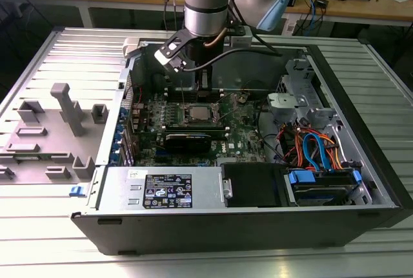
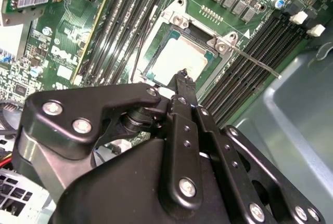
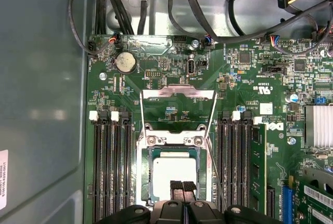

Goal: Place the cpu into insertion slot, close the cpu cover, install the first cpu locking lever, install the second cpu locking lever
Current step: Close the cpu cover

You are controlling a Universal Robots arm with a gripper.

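First wrist view: gripper, pinched shut and empty, is hanging over cpu sitting in insertion slot; cpu cover is lying open for access.

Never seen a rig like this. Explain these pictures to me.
A robot arm reaches into an open computer case lying on a ribbed metal table. The exterior view is from a camera standing off the arm. Both wrist views come from cameras on the arm, looking past its gripper. The cpu sits in its slot; the cover is flipped open. The fingers are shut together over the cpu, holding nothing.
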